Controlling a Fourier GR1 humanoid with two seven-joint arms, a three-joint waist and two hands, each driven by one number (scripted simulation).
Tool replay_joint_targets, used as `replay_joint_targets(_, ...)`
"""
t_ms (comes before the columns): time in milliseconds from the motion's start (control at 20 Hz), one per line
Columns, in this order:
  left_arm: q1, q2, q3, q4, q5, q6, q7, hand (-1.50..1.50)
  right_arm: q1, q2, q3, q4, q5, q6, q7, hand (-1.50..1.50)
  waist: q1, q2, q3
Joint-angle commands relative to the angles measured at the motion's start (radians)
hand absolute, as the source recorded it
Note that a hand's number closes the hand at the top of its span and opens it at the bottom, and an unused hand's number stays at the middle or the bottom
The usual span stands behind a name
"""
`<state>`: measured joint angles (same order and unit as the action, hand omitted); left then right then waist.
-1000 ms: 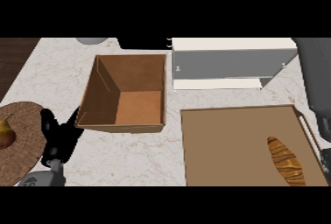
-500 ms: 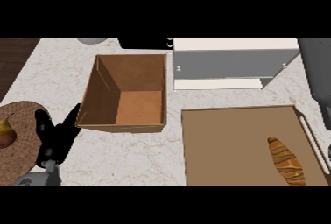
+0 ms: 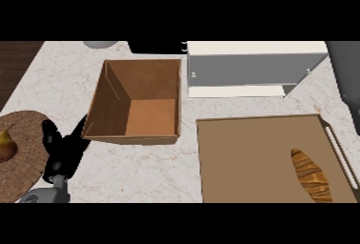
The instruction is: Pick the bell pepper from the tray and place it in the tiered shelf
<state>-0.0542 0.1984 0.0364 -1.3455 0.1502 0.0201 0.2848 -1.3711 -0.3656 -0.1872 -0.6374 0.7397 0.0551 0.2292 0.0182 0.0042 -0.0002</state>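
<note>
The pale marble table (image 3: 141,167) carries one flat wooden tray (image 3: 246,157) at the lower right, which reaches the view's right and bottom edges. One golden-brown croissant (image 3: 311,174) lies on the tray near its right rim and is the only thing there. One white and grey tiered shelf (image 3: 246,71) stands above the tray, with a band of bare marble between them. One open brown cardboard box (image 3: 112,102) sits left of both, its right wall just beside the tray's top-left corner. One round brown woven mat (image 3: 25,162), cut by the left edge, bears one yellow-brown pear (image 3: 4,145). The black left hand (image 3: 63,150) rests between mat and box with straight fingers pointing up, holding nothing. The widest free marble lies below the box.
</note>
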Motion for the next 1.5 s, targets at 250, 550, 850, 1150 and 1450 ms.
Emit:
replay_joint_targets(250,-0.018,-0.053,-0.026,0.0,-0.026,0.038,0.004,0.0,-0.031,0.042,-0.162,0.008,-0.139,-0.135,0.063,-1.5,-0.002,-0.001,0.0)
replay_joint_targets(550,0.004,0.017,0.029,0.034,0.013,-0.04,-0.024,0.0,-0.035,0.051,-0.269,-0.019,-0.264,-0.184,0.059,-1.5,-0.003,0.0,0.0)
replay_joint_targets(850,0.012,-0.008,-0.003,-0.023,-0.01,-0.013,0.017,0.0,-0.079,-0.015,-0.324,-0.019,-0.294,-0.293,0.079,-1.5,0.0,-0.001,0.0)
replay_joint_targets(1150,-0.049,0.021,0.053,0.065,0.008,-0.032,-0.015,0.0,-0.004,-0.131,-0.349,-0.048,-0.278,-0.352,0.121,-1.5,-0.022,-0.002,-0.001)
replay_joint_targets(1450,0.026,0.014,0.03,-0.004,-0.002,-0.034,-0.001,0.0,0.099,-0.294,-0.458,-0.079,-0.393,-0.255,0.103,-1.5,-0.021,-0.007,0.001)
